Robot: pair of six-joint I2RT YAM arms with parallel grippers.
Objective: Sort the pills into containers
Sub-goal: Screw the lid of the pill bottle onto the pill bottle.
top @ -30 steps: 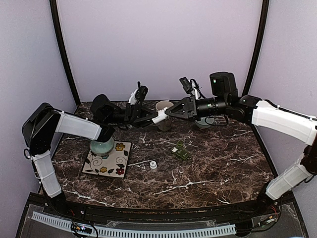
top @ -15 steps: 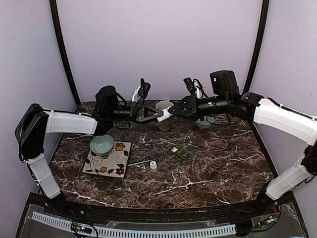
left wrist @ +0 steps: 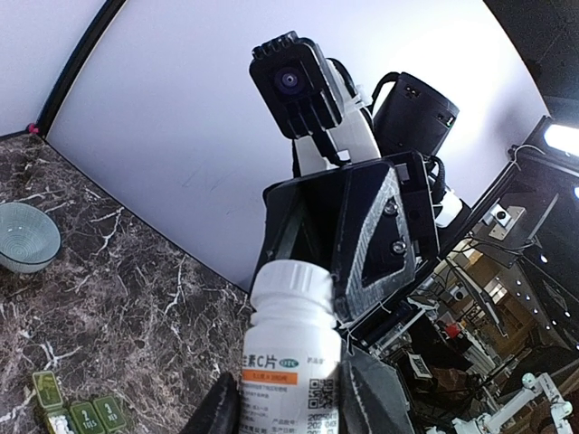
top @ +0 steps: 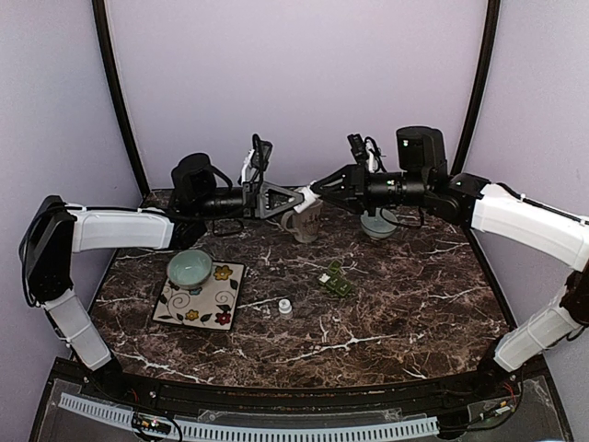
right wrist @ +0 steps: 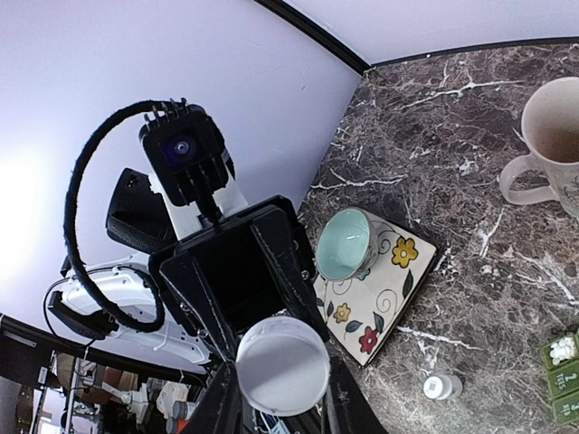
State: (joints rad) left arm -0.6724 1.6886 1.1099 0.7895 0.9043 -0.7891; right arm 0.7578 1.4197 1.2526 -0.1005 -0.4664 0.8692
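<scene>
Pale lilac walls (top: 294,83) close in a dark, white-veined marble table (top: 396,322), with black poles (top: 115,101) running up the back corners. Above the table's back half the two arms meet tip to tip. The left gripper (top: 293,199) is clamped on the body of a white plastic pill bottle (left wrist: 291,339) with an orange-banded label, held clear of the marble. The bottle's lower part is cut off by the bottom edge of the left wrist view. The right gripper (right wrist: 280,384) has its fingers closed on either side of the bottle's cap end, which its own camera shows only as a white round disc. Whether the cap is tight or loosened cannot be told. From above, the bottle is little more than a white speck between black fingers.

The small dark green plastic pill box (top: 336,282) lies flat on the marble right of centre, well apart from both grippers. The right wrist view crops it at the edge, with one compartment open and small white pills (right wrist: 563,346) inside, too small to count. A tiny white cap-like object (top: 285,308) stands near it to the left. A beige ceramic mug (top: 304,226) appears just below the grippers in the overhead view, its rim partly hidden. A teal bowl (top: 190,267) sits on a square floral plate (top: 216,308) at left. A second pale bowl (top: 379,225) is half hidden beneath the right arm.
</scene>
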